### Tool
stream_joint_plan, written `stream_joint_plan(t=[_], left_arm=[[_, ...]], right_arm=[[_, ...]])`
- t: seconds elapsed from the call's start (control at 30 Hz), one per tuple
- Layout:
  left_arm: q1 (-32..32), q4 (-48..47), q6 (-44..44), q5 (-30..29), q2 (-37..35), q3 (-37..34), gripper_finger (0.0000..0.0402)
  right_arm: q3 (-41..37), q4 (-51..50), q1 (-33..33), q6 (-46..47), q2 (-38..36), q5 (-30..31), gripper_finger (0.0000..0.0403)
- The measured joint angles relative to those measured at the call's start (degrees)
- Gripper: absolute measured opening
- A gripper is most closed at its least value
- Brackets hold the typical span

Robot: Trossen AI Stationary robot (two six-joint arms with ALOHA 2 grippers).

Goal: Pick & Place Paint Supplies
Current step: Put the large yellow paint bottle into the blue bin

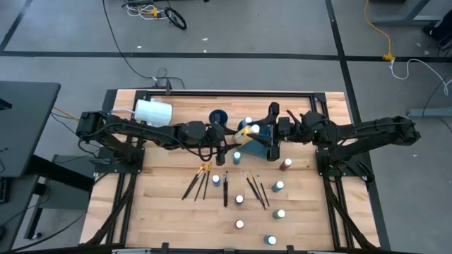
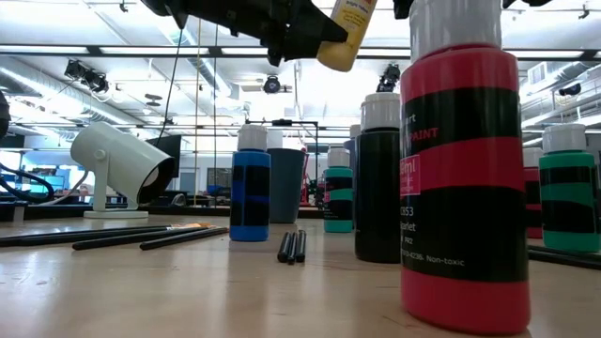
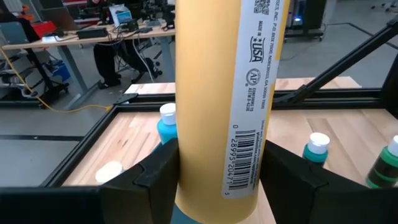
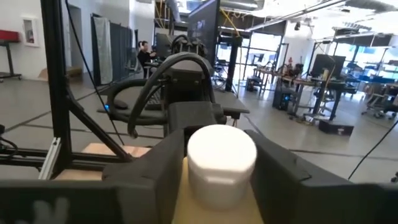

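High view: I'm holding one yellow bottle in both tools mid-frame, left tool pinching its body, right tool bracketing its cap, while most supplies are waiting on the desk.

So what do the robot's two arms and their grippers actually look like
Both are dark, nearly black jointed arms: the left arm and right arm reach in from black frame mounts at the table's sides. Dark cables loop along the left arm near its wrist. The left gripper and right gripper each have two blocky matte-black fingers with angular, chamfered faces. No markings are visible.
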Motion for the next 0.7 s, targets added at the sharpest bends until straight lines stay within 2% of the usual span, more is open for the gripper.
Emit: stream_joint_plan(t=[0.2,0.4,0.7], left_arm=[[0.0,-0.8,-0.2,0.2,0.0,0.0,0.0204],[-0.1,-2.0,-0.2,0.1,0.0,0.0,0.0222],[-0.2,-6.0,-0.2,-0.7,-0.3,0.3,0.0255]], right_arm=[[0.0,-0.4,0.0,0.4,0.0,-0.2,0.0116],[0.0,-2.9,0.0,1.0,0.0,0.0,0.0125],[-0.3,-18.7,0.1,9.5,0.3,0.4,0.0111]])
